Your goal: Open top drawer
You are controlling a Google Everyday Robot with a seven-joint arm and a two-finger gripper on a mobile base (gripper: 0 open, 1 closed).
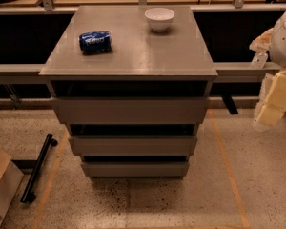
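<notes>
A grey cabinet with a flat top stands in the middle of the camera view, with three handleless drawer fronts stacked under it. The top drawer is the widest front, just under the top, with a dark gap above it. It looks pushed in, roughly level with the top's front edge. My gripper, cream-coloured, hangs at the right edge of the view. It is to the right of the cabinet at a height above its top and apart from it.
A blue can lies on its side on the cabinet top, and a white bowl stands further back. A black bar and a cardboard box lie on the floor at the left. Grey rails run behind the cabinet.
</notes>
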